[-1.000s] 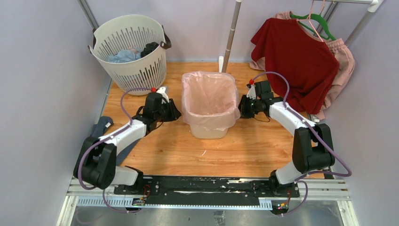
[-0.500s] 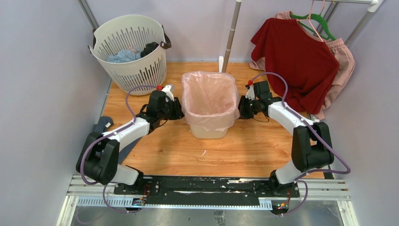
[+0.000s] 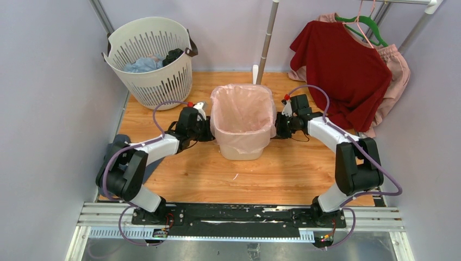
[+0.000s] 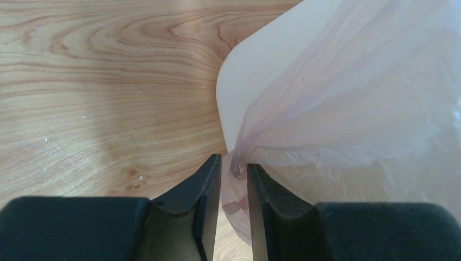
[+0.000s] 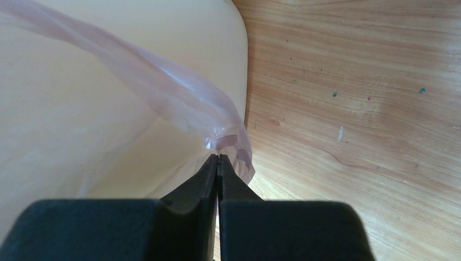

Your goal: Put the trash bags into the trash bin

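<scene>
2 arms, one each side of trash bin (image 3: 239,152) (1 bin, mid wood table (image 3: 190,174)). Left gripper (image 4: 234,163): jaws narrow, small gap, hem of trash bag (image 4: 353,109) between them, pinch not confirmed. Right gripper (image 5: 218,157): jaws closed tight on bag hem, film taut, prob. to tug overhang down bin wall. 1 bag, lining bin, edge folded over rim. Beyond: 1 slotted white basket (image 3: 155,81) far left w/ clothes; 1 red shirt (image 3: 342,65) hung far right.
</scene>
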Action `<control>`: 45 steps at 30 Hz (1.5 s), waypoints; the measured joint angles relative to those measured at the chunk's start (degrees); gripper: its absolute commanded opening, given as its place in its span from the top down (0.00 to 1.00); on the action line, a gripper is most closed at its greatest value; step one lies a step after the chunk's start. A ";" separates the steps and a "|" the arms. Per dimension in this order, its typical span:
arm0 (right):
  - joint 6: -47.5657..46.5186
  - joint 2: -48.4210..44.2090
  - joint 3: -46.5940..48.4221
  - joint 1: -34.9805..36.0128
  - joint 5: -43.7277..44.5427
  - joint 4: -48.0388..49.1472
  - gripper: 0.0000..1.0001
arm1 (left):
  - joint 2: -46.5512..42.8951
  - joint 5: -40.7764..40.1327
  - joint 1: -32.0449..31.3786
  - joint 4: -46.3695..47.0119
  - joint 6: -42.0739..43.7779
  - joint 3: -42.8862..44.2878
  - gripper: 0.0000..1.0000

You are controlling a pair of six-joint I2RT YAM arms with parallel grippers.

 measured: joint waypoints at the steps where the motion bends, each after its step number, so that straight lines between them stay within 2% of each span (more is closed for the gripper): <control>1: 0.00 0.15 0.00 0.00 0.00 0.02 0.97 | 0.15 -0.02 0.00 0.13 0.00 0.00 0.71; 16: -0.85 1.44 -0.11 0.31 1.11 0.04 0.97 | 0.33 -0.81 0.00 0.92 0.00 -0.20 0.70; 20: -1.05 1.53 -0.33 0.31 1.20 0.02 0.97 | 0.31 -0.87 0.00 1.01 0.00 -0.59 0.68; 23: -1.05 1.51 -0.33 0.33 1.22 -0.02 0.97 | -0.09 -0.92 0.00 0.98 -0.02 -0.85 0.63; 25: -1.09 1.46 -0.31 0.33 1.27 -0.15 0.88 | -0.94 -1.07 0.00 0.72 -0.02 -0.87 0.53; 26: -1.16 1.40 -0.28 0.33 1.31 -0.33 0.81 | -1.46 -1.25 0.00 0.55 0.24 -0.87 0.50; 29: -1.44 0.76 0.00 0.33 1.60 -1.36 0.55 | -3.93 -2.01 0.00 -1.86 1.16 -0.63 0.25; 31: -2.27 -0.48 0.70 0.33 2.86 -3.15 0.45 | -6.14 -3.26 0.00 -5.27 1.92 0.39 0.07; 32: -2.23 -0.96 0.96 0.31 3.56 -3.74 0.40 | -6.86 -3.80 0.02 -6.25 2.69 0.72 0.01; 34: -3.13 -2.75 2.16 0.31 5.42 -5.95 0.30 | -9.40 -6.10 0.15 -10.71 3.61 2.51 0.00; 37: -3.63 -4.98 4.52 0.31 6.99 -8.07 0.19 | -12.87 -8.57 0.09 -15.91 4.96 5.38 0.00; 44: -4.59 -9.77 10.29 0.31 9.79 -11.69 0.14 | -20.57 -13.25 0.07 -25.66 7.32 12.24 0.00; 45: -4.66 -10.47 10.62 0.31 10.25 -11.98 0.16 | -21.33 -13.75 0.07 -26.49 7.54 12.79 0.00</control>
